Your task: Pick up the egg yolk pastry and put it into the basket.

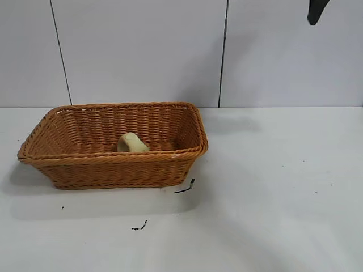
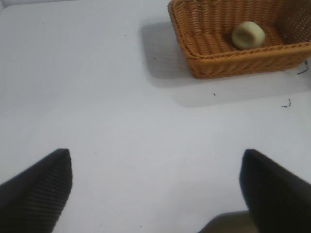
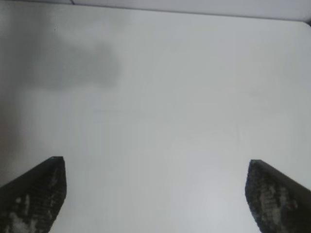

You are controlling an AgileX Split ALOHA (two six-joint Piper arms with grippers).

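Note:
The orange-brown wicker basket (image 1: 113,164) stands on the white table at the left. The pale yellow-green egg yolk pastry (image 1: 131,143) lies tipped on its side inside it, against the near wall. Both also show in the left wrist view, the basket (image 2: 233,60) and the pastry (image 2: 248,35). My left gripper (image 2: 156,170) is open and empty over bare table, well away from the basket. My right gripper (image 3: 155,179) is open and empty over bare table; a dark finger tip of it (image 1: 316,11) shows at the upper right of the exterior view.
Small black marks lie on the table in front of the basket (image 1: 185,187) and nearer the front edge (image 1: 140,226). A panelled white wall stands behind the table. The table's right half is bare white surface.

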